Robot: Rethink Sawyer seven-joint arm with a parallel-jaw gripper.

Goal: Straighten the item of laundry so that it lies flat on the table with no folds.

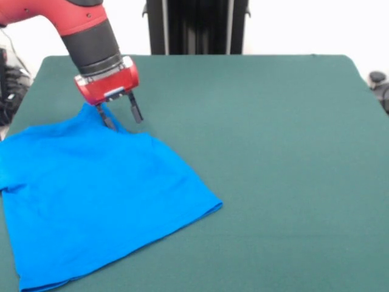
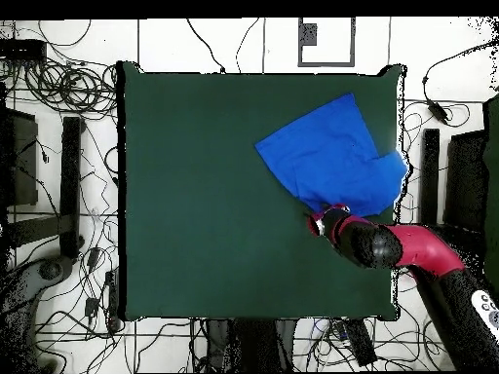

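A dark green table [image 1: 279, 152] fills the scene, most of its top bare, with a bright blue T-shirt [image 1: 91, 194] spread near one corner. In the front view the shirt sits at the lower left, running off the picture's edge; from overhead it lies near a corner of the table, reaching toward the table's edge. Most of the fabric is already flat, though a sleeve edge at the side looks turned over, and one point of cloth rises in a small peak toward the robot, probably because that is where it was pulled.

The red and black arm [image 2: 419, 248] reaches in low across the table's edge, its wrist angled down so the gripper [image 1: 121, 117] meets that raised tip of the shirt. The two dark fingers [image 1: 135, 109] stand apart: one presses into or just behind the blue peak, the other hangs over bare green felt beside it. No cloth is actually pinched; the jaws appear fully open rather than clamped.
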